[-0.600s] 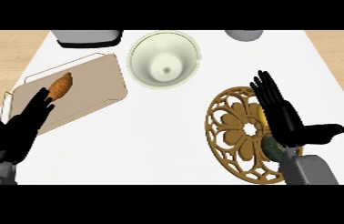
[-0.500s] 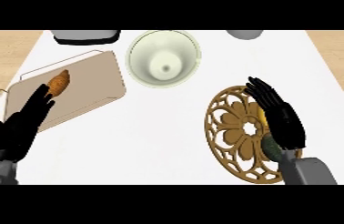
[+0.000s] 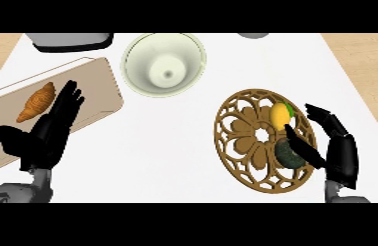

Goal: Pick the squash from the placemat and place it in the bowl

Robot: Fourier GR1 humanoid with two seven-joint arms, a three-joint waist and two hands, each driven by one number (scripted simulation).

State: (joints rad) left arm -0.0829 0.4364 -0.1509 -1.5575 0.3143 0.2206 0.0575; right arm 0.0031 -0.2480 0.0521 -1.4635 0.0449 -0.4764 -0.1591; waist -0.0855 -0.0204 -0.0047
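Half hidden behind the right hand (image 3: 336, 147): dark squash (image 3: 289, 154) on the placemat (image 3: 247, 140), fingers spread, not pinching. Near the counter's far edge, a bowl (image 3: 164, 64). At the left edge, left hand (image 3: 48, 135) spread beside a croissant (image 3: 37, 101).

I'm working over a kitchen counter (image 3: 170, 155), white-topped with wood at its edges. A pale bowl (image 3: 163, 64), a croissant (image 3: 37, 101) on a board (image 3: 96, 85) and an openwork placemat (image 3: 251, 140) say kitchen.

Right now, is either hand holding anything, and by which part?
Nothing is held yet. The right hand is open beside the squash on the placemat, thumb and fingers on the same side. The left hand rests open.
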